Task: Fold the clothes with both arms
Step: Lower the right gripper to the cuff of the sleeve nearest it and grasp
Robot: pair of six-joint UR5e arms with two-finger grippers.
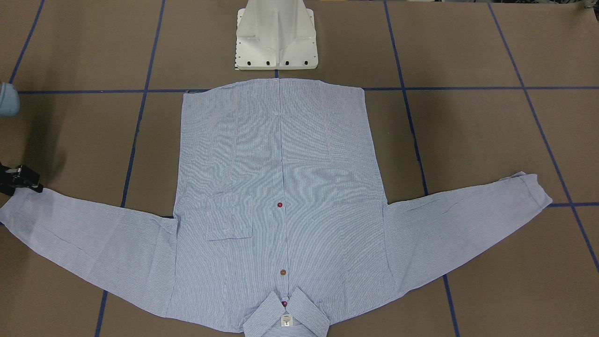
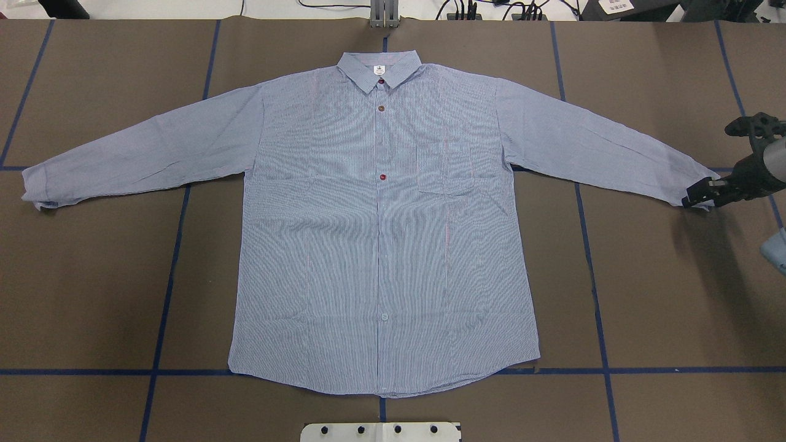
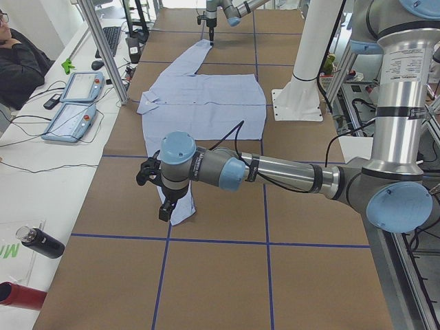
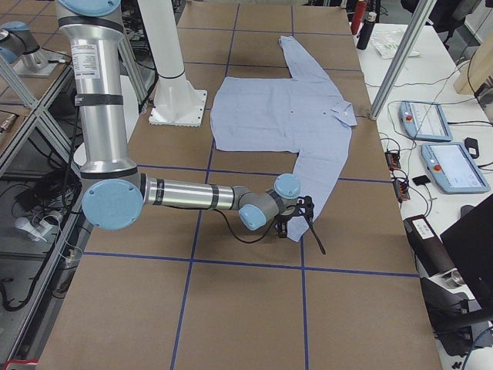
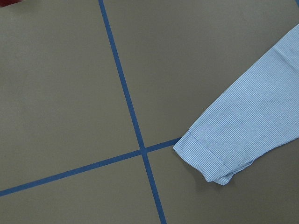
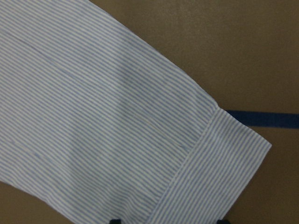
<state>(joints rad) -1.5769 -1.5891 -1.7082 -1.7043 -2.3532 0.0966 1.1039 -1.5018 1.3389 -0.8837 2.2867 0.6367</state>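
claw on right arm [image 2: 692,197] spread wide, at shirt [image 2: 381,245] cuff [image 6: 219,163]

Striped button-up shirt [image 2: 381,245] lies flat, buttoned front up, collar at 12 o'clock, sleeves spread; right gripper [image 2: 697,195], fingers apart, at the 3 o'clock cuff.

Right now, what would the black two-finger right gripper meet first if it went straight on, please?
The right gripper would probably meet the sleeve cuff of the light blue striped shirt first; height is unclear.
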